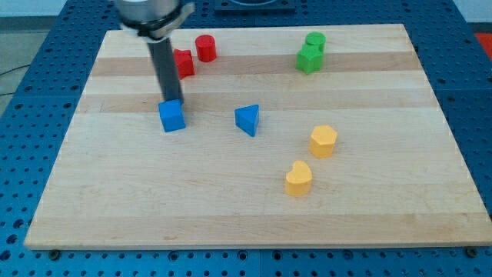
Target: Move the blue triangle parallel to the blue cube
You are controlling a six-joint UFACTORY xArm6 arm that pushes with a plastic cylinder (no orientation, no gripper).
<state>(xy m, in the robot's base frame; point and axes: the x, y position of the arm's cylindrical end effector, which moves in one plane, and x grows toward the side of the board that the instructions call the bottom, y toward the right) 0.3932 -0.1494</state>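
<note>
Camera view: my tip [177, 102] touches the blue cube [172, 116].

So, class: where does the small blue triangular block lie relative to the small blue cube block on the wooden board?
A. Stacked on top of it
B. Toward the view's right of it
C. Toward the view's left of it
B: the blue triangular block lies apart from the blue cube block, toward the view's right; my tip is at the cube's top-right edge.

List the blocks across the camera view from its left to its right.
blue cube → red block → red cylinder → blue triangle → lower yellow block → yellow block. Two green blocks overlap that span, so omitted. My tip sits at the cube's upper right.
</note>
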